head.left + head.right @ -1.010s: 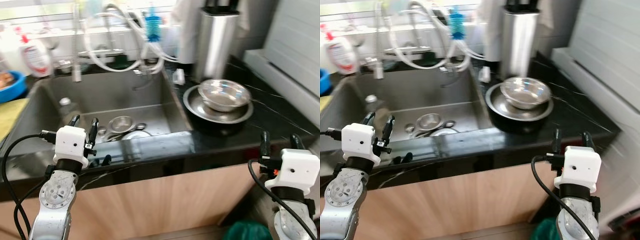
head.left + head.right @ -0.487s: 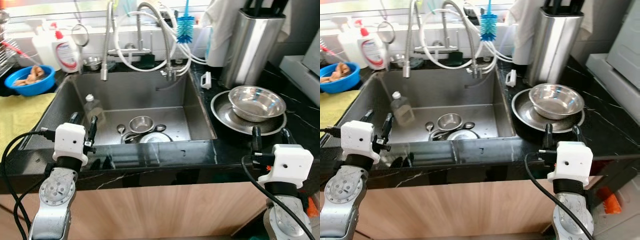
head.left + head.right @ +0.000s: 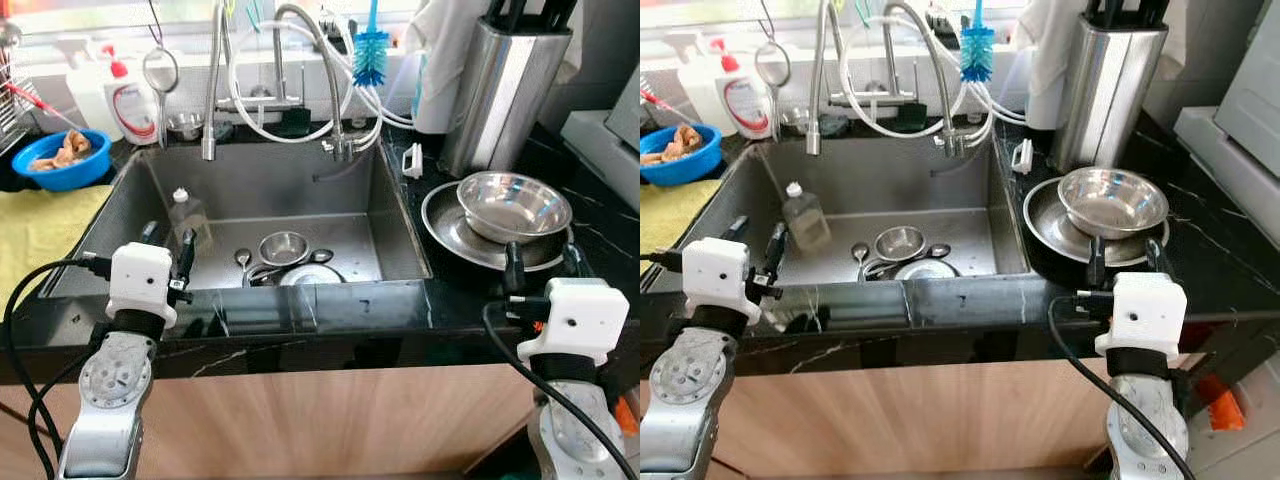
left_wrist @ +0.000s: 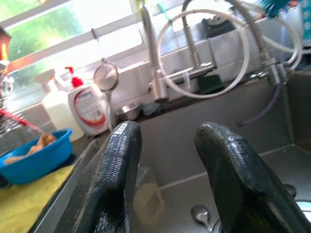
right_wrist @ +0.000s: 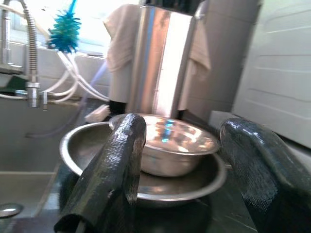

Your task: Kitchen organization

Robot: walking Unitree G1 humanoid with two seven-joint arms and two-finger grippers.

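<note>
A steel sink (image 3: 395, 225) holds a small steel bowl (image 3: 284, 246), a white plate (image 3: 312, 275), spoons and a standing clear bottle (image 3: 186, 214). On the black counter to its right a steel bowl (image 3: 513, 203) sits inside a wide steel dish (image 3: 446, 224). My left gripper (image 3: 166, 252) hovers open over the sink's front left corner, empty. Just in front of the dish, my right gripper (image 3: 544, 269) is open and empty; the right wrist view frames the bowl (image 5: 180, 145) between its fingers (image 5: 114, 165).
Hoses and taps (image 3: 280, 90) hang behind the sink with a blue brush (image 3: 370, 45). A blue bowl (image 3: 56, 160), soap bottles (image 3: 135, 95) and a yellow cloth (image 3: 30, 235) lie left. A steel knife block (image 3: 505, 85) stands behind the dish.
The camera swung left and steadied, bringing the whole sink into view. Both grippers keep their pose, open and empty; the right one sits slightly closer to the dish.
</note>
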